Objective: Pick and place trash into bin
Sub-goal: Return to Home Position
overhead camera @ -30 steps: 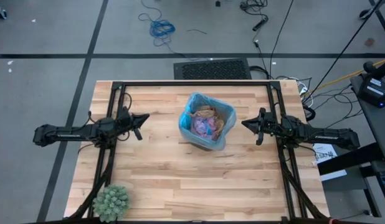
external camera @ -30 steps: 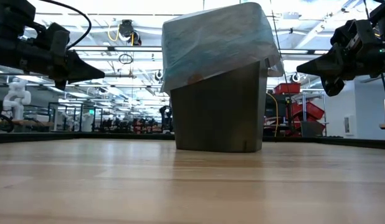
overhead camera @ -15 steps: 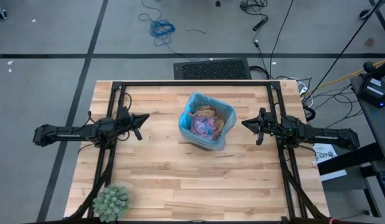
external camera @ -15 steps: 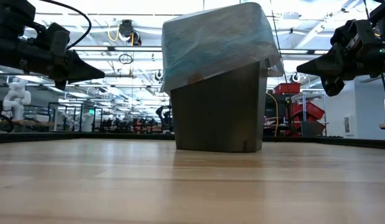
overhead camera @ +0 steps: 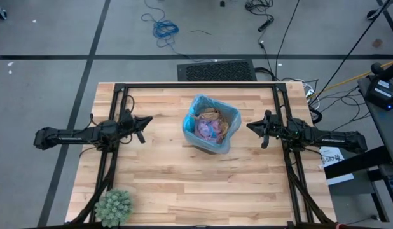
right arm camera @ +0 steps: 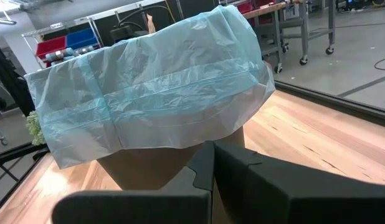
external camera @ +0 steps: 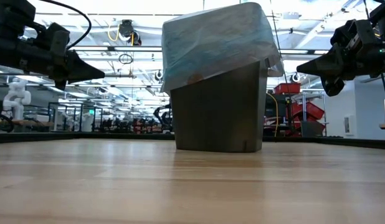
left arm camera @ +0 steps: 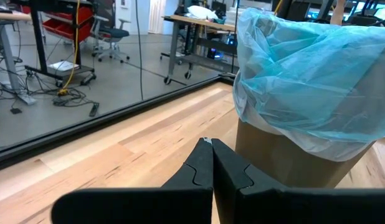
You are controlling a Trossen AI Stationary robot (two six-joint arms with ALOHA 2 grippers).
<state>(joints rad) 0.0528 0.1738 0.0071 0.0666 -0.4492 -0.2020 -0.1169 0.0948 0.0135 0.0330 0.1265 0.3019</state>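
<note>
High view has the trash point(overhead camera: 210, 124) heaped inside the bin point(overhead camera: 187, 124) at the middle of the worktop point(overhead camera: 171, 181). Left gripper point(overhead camera: 147, 121) hangs near the left edge, right gripper point(overhead camera: 250, 126) near the right edge, each empty with jaws pressed together. My worry: the bin looks tilted in the low view, so a gripper clipping its bag point(external camera: 211, 43) could topple it.

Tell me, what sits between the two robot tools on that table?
The bin, holding trash, stands between the left tool and the right tool; the high view shows it.
</note>
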